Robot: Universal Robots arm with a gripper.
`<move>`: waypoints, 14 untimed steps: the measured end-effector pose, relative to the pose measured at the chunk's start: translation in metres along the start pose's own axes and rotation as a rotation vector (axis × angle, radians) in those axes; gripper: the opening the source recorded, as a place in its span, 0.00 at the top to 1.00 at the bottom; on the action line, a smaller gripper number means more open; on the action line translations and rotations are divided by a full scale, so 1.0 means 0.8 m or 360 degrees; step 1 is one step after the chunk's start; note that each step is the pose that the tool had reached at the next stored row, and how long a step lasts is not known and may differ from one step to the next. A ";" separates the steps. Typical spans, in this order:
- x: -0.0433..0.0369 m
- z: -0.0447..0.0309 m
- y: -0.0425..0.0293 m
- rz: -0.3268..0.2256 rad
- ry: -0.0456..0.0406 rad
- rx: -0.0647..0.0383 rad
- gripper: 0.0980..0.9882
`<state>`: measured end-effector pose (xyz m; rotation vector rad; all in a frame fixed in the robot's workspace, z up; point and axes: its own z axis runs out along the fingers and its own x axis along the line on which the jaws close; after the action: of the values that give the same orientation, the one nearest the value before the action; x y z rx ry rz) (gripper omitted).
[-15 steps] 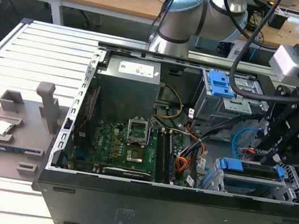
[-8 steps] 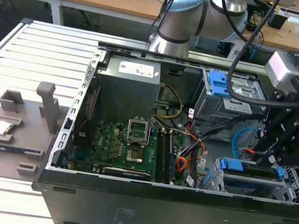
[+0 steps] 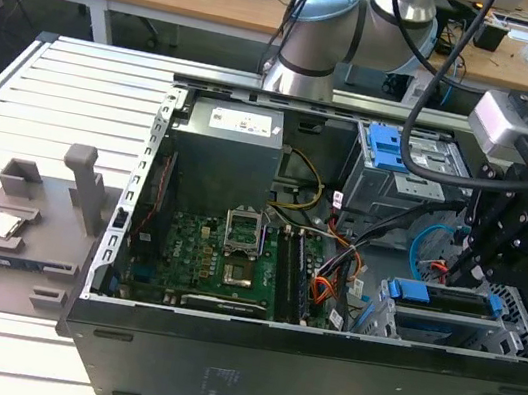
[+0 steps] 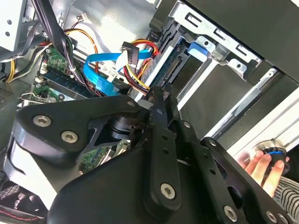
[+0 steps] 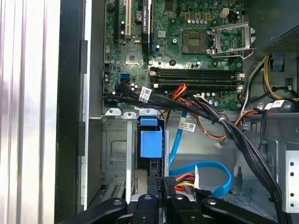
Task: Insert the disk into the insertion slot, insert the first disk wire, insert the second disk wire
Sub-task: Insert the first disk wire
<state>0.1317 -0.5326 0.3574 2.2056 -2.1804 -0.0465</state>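
The disk (image 3: 459, 303), in its blue carrier (image 5: 150, 140), sits in the insertion slot (image 3: 381, 318), a silver perforated cage at the case's corner on the exterior view's right. My gripper (image 3: 456, 275) hangs just over the disk's rear end. Its jaws stand close together on a black connector with red, yellow and black wires (image 5: 183, 178). In the second wrist view the gripper (image 4: 161, 93) tips meet beside the disk's edge (image 4: 180, 65) and the cage (image 4: 224, 56). A blue flat cable (image 4: 98, 74) loops loose next to them, also seen as the blue cable (image 5: 205, 167).
A motherboard (image 3: 223, 262) and a power supply (image 3: 226, 151) fill the open case. A taller grey cage with a blue latch (image 3: 394, 148) stands behind the gripper. Black cable bundles (image 5: 233, 135) cross above the cage. A person's hand (image 4: 261, 163) rests on a knob outside the case.
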 end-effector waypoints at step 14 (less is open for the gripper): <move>0.001 0.0029 -0.0135 0.0000 0.0000 -0.0001 0.93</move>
<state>0.1425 -0.5332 0.3546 2.2052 -2.1801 -0.0469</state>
